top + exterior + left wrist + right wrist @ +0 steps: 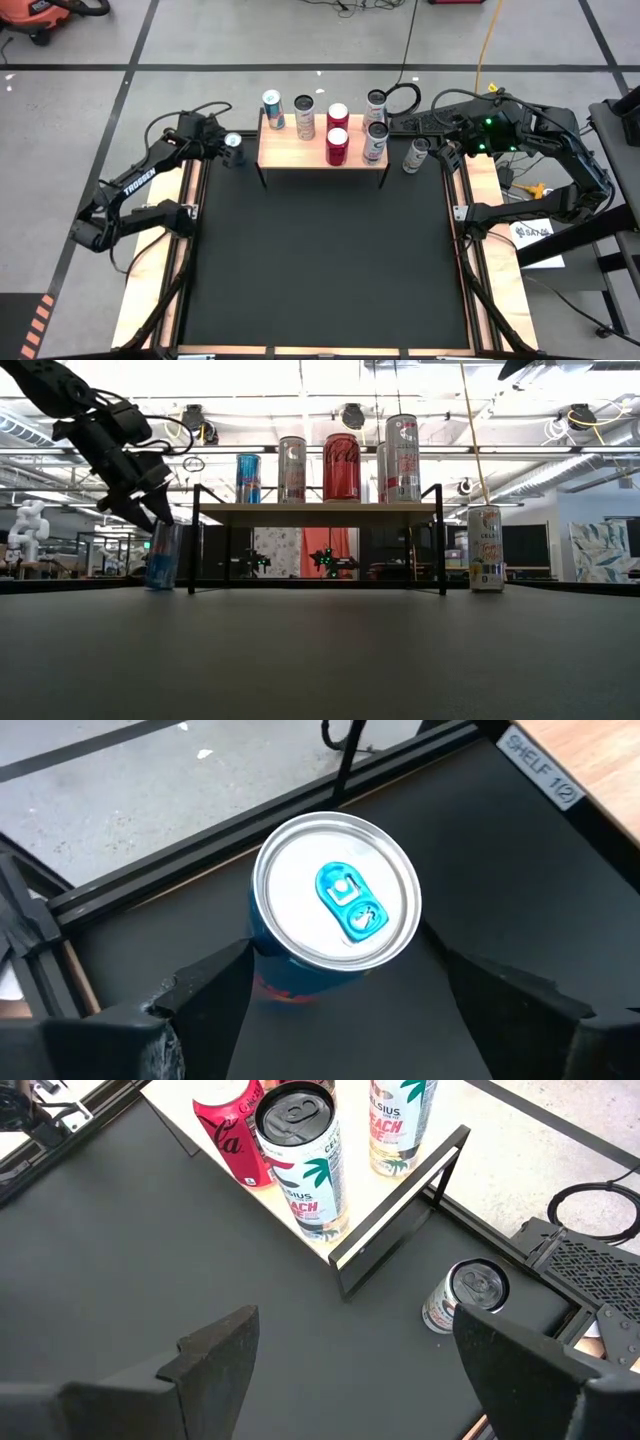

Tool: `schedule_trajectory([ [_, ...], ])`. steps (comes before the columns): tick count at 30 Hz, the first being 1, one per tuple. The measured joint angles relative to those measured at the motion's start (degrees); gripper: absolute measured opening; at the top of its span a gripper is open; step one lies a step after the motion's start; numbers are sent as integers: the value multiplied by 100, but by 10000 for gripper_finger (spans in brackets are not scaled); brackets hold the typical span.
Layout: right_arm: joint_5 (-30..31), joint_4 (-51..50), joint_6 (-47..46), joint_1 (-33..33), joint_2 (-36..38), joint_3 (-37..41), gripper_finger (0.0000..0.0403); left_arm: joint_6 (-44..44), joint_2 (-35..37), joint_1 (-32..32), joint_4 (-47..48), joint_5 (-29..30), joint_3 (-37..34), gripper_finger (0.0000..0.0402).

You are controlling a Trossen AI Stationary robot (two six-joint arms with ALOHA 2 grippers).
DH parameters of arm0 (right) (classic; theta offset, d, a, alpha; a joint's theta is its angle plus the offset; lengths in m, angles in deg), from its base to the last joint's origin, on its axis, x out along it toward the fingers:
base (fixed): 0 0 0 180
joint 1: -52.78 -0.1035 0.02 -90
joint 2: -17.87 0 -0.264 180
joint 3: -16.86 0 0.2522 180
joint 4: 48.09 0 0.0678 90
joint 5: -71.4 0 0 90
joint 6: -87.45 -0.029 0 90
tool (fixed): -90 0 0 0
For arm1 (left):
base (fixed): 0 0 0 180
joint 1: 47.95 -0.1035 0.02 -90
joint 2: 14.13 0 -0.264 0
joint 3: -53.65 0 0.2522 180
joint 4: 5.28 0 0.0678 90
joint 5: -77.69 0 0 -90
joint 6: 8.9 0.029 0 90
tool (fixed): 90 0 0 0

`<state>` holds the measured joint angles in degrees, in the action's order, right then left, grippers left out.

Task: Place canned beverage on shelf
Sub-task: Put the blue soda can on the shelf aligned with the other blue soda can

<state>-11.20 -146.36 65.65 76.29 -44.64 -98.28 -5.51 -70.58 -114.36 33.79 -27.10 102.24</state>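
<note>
A blue can [335,890] with a silver lid stands upright on the black mat, just left of the shelf [290,152]. My left gripper [338,935] is open and slants down at it, one finger on either side of the can's upper part; no touch shows. Several cans stand on the shelf. A white can [416,155] stands on the mat right of the shelf. My right gripper [350,1330] is open, high above the table's far right corner, with nothing between its fingers.
The black mat [320,260] lies bare from the shelf to the near edge. Wooden strips [140,290] run along the table's left and right sides. Cables and a coil [405,97] lie on the floor behind the shelf.
</note>
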Motion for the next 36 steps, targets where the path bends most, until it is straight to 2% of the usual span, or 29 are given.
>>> schedule_trajectory([
  [7,1,1,0,0,2,0,318,-196,0,-70,-31,-13,0,356],
  [14,1,2,0,0,0,0,318,83,0,-70,-103,36,0,377],
  [28,1,1,0,0,0,0,318,-160,-26,-70,-467,238,7,378],
  [36,2,0,0,1,1,0,318,-304,-380,-55,-610,350,8,378],
])
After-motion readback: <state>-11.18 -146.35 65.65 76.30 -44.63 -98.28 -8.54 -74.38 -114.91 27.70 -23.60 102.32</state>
